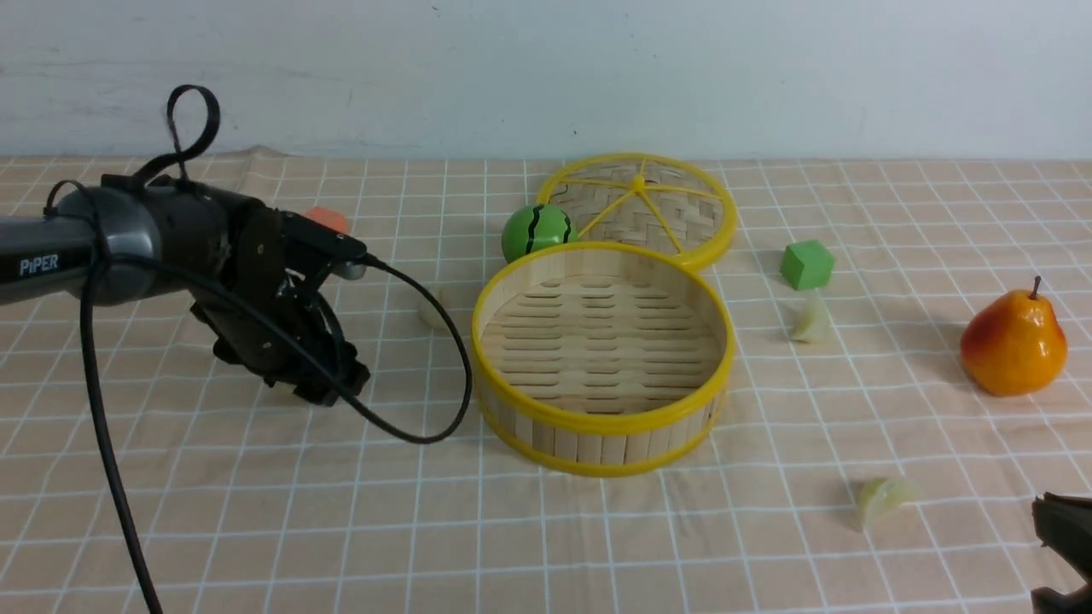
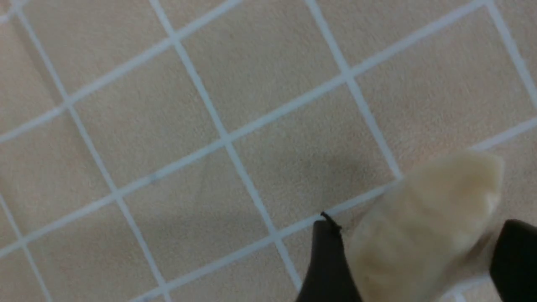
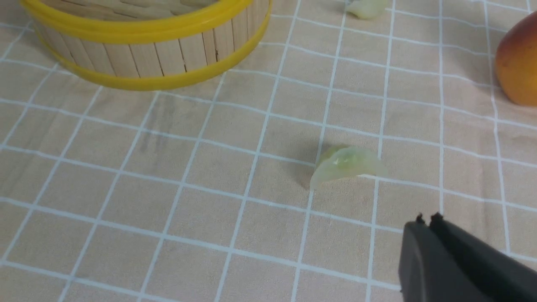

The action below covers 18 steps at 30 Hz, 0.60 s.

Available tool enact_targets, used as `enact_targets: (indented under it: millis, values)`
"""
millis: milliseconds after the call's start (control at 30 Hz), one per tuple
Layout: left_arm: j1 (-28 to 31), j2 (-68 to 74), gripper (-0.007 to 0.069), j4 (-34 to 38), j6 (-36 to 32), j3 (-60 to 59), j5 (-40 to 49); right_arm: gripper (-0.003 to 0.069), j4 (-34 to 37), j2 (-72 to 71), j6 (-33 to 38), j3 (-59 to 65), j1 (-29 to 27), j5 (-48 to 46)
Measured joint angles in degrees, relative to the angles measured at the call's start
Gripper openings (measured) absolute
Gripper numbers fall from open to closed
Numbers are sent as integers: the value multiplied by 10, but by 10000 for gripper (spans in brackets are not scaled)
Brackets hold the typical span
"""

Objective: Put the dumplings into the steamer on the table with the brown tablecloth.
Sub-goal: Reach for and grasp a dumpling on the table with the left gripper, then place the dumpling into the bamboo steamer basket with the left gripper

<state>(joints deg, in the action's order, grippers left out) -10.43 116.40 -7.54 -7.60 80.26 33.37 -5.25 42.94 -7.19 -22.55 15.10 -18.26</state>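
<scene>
Nearest us, at the near right corner of the bench (image 1: 256, 529), the right claw (image 3: 428, 219) is held raised with its tips pressed together, holding nothing. Just beyond it, apart from the claw, a greenish dumpling (image 3: 346, 164) lies on the checked cloth. It looks like that arm's natural pick, being on its side.

Over toward the left edge, the left claw (image 1: 328, 388) hangs above the cloth, closing on a cream dumpling (image 2: 423, 226). The wrist camera shows a dark finger on either side and a soft shadow on the cloth beneath, so I judge it about to be gripped.

Mid-bench, the steamer (image 1: 601, 422) stands open, its slatted floor bare, with no dumplings in yet. The left claw is well short of its rim. From here, I'd say, it must swing across and over the wall before letting go.

On the steamer's left-edge side lies a second cream dumpling (image 1: 431, 311). On the other side there's another greenish dumpling (image 1: 810, 320), just in front of a green cube (image 1: 806, 264), with a pear (image 1: 1013, 341) out toward the right edge.

Toward the far edge are a striped green ball (image 1: 536, 232) and the lid (image 1: 640, 205), which lies flat and leaves the basket's mouth free.
</scene>
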Motion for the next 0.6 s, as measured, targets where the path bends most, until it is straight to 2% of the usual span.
enact_targets:
  millis: [33, 67, 100, 133, 233, 333, 367, 533, 600]
  values:
    - [-1, 1, 372, 0, 19, 3, 1, 18, 0, 0, 0, 0, 0, 1]
    - [-2, 2, 359, 0, 25, 4, 1, 18, 0, 0, 0, 0, 0, 1]
    - [-4, 2, 262, 1, 47, 12, 8, 20, 0, 0, 0, 0, 0, 3]
    - [-8, -1, 209, 1, 67, 23, 23, 21, 0, 0, 0, 0, 0, 6]
    - [-32, -16, 223, 21, 107, 68, 70, 21, 0, 0, 0, 0, 0, 10]
    - [-59, -28, 223, 50, 116, 114, 96, 21, 0, 0, -1, 0, 0, 12]
    - [-84, -31, 223, 75, 116, 148, 100, 22, 0, 0, -1, 0, 0, 14]
    - [-143, -17, 223, 123, 118, 198, 53, 26, 0, 0, -1, 0, 0, 17]
    - [-168, 18, 223, 124, 117, 205, -7, 31, 0, 0, -1, 0, 0, 18]
